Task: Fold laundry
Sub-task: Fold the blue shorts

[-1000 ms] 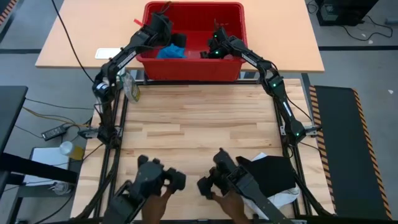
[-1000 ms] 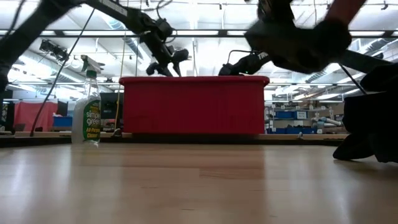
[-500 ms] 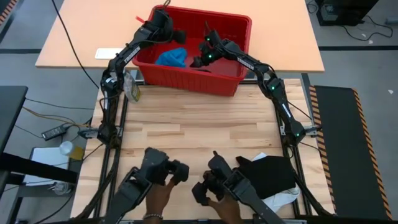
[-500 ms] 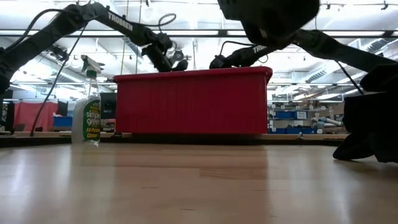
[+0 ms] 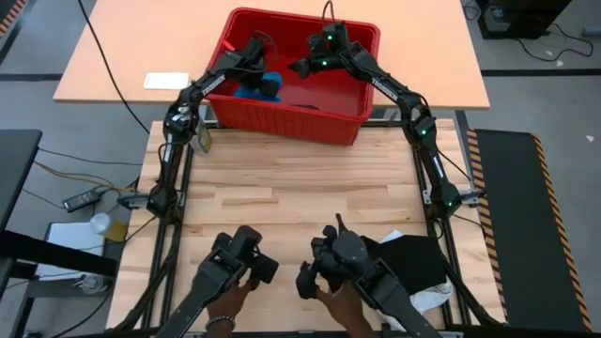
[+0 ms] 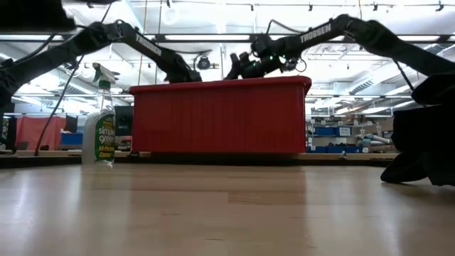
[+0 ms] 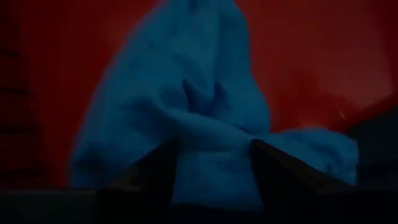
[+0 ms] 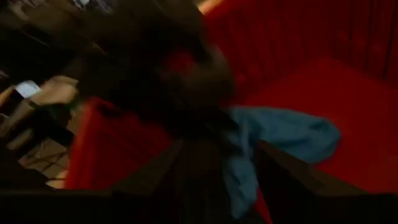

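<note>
We are reaching both arms over the red basket [image 5: 282, 115], which is sitting tilted across the seam between the far tan table [image 5: 113, 75] and our wooden worktop [image 5: 300, 178].

The blue garment [image 5: 260, 83] is lying crumpled on the basket's floor toward its left side. In the high view it is bunched into a rough lump with no clear long axis; in the left wrist view it is rising as a rounded mound with a lower fold trailing off to one side.

Our left gripper [image 5: 252, 64] is hanging directly over that cloth. Its fingers [image 7: 158, 171] are standing apart with the blue fabric showing between them, and we cannot see them pinching it.

Our right gripper [image 5: 310, 66] is hovering above the basket near its middle, beside the blue garment. Its fingers [image 8: 283, 171] are spread, and whether they are carrying anything we cannot tell.

The black garment [image 5: 408, 258] is lying in a heap at the near right corner of the worktop, with the white garment [image 5: 434, 299] peeking out from under its near edge.

A spray bottle [image 6: 99, 135] is standing at the worktop's far left corner. Two hands [image 5: 235, 300] of a person are gripping control handles at the near edge. Behind the table, a large room with ceiling strip lights and shelving is showing.
</note>
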